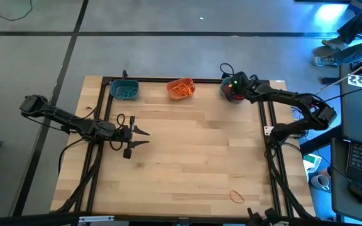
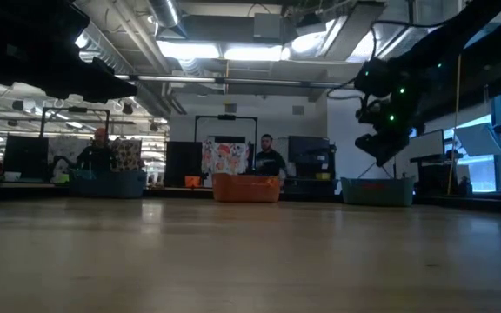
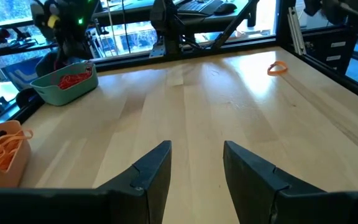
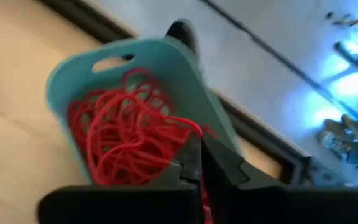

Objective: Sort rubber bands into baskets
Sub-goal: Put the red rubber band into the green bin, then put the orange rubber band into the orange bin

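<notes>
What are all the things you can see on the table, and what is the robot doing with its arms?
Baskets: three along the far edge; teal one at far left, orange one in the middle, teal one at far right.
Red rubber bands: a tangled pile in the far-right teal basket.
Orange rubber bands: a heap in the orange basket.
Loose orange rubber band: one, on the table near the front right.
Table: one, pale wood.
People: two, in the room behind, seen in the low view.
Left gripper: jaws open, over the table's left side.
Right gripper: jaws shut, over the red bands.
</notes>
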